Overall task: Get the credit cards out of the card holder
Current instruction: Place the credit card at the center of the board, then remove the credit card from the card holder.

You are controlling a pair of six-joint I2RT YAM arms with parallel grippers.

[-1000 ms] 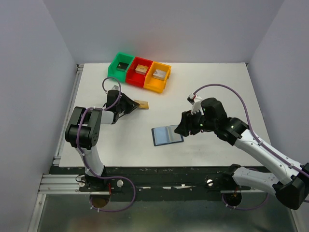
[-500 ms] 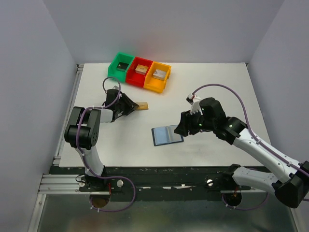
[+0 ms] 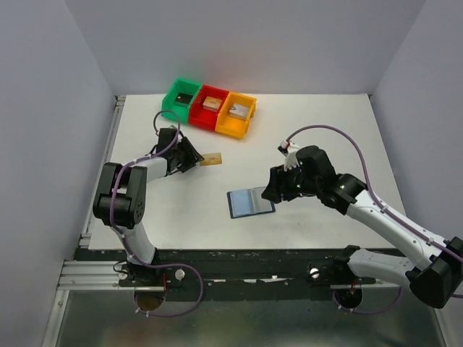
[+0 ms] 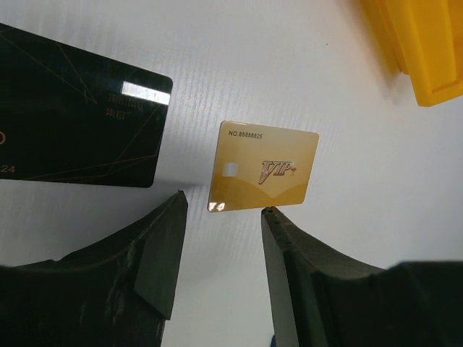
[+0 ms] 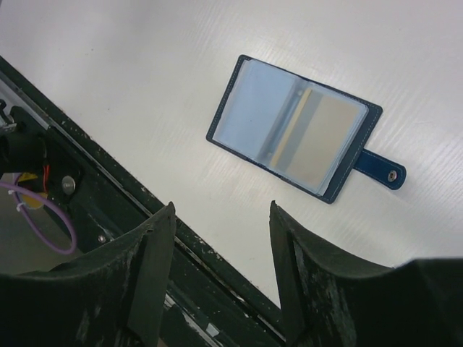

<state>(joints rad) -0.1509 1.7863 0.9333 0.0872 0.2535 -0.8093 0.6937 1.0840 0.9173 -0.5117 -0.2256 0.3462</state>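
The navy card holder (image 3: 250, 203) lies open on the white table, right of centre. In the right wrist view its pale sleeve pages (image 5: 293, 130) face up, and a tan credit card (image 5: 329, 141) shows through one sleeve. My right gripper (image 5: 223, 206) hangs open above the table's front edge, just short of the holder, holding nothing. Farther left, a gold credit card (image 4: 264, 175) lies flat on the table with a black credit card (image 4: 72, 126) beside it. My left gripper (image 4: 224, 204) is open, its tips just short of the gold card's near edge.
Green (image 3: 182, 95), red (image 3: 210, 106) and orange (image 3: 237, 114) bins stand in a row at the back, each with a small block inside. A corner of the orange bin (image 4: 427, 50) lies close beyond the gold card. The black front rail (image 5: 108, 210) runs under my right gripper.
My left gripper has opened, let go of the gold card and drawn back a little to the left. The card now rests on the table. The right arm has stayed still.
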